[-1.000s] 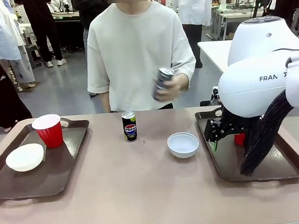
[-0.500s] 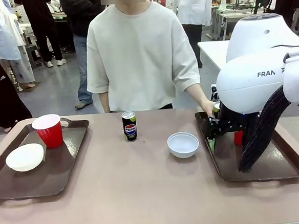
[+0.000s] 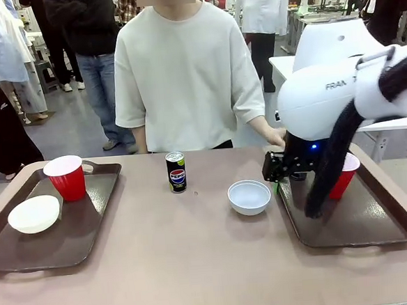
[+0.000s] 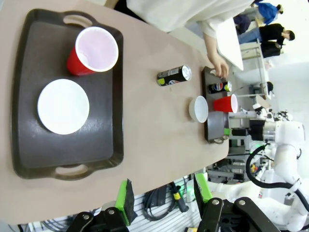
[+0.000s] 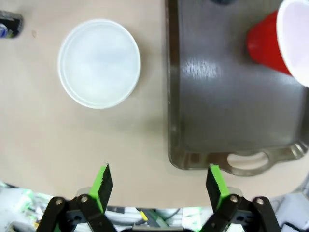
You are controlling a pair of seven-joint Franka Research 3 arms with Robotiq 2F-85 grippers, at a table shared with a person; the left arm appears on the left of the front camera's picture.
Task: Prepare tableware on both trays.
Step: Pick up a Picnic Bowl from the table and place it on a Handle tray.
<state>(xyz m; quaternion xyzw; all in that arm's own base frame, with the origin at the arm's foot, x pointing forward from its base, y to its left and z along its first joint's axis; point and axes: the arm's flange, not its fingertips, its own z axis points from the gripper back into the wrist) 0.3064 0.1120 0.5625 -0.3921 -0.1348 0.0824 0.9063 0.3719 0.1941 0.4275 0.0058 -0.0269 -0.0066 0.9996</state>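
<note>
on the counter: left tray short one can, right tray short one bowl, both jaws empty

the left tray (image 3: 77, 238) carries a red cup (image 3: 67, 177) and a white bowl (image 3: 34, 214) side by side, with no can on it. the pepsi can (image 3: 176, 172) stands upright mid-counter. the second bowl (image 3: 249, 197) sits just beside the right tray (image 3: 365, 214), off it. my read: both loose items are parked where either arm can reach, one for each tray. the second red cup (image 3: 343, 175) stands on the right tray's far half.

the right gripper (image 3: 274, 170) hangs low near the second bowl and the tray's near rim, jaws wide open and holding nothing. it's probably lining up on that bowl. the left gripper (image 4: 164, 195) looks parked high off the counter's left end, jaws open and empty too.

view diffs:
- front view: the right arm blocks that tray's far corner.
- left wrist view: a second can (image 4: 218, 87) stands in that corner, with the person's hand (image 4: 221, 70) right by it. can't tell if they touch.
- right wrist view: straight down, the bowl is clear of the rim, not touching.
</note>
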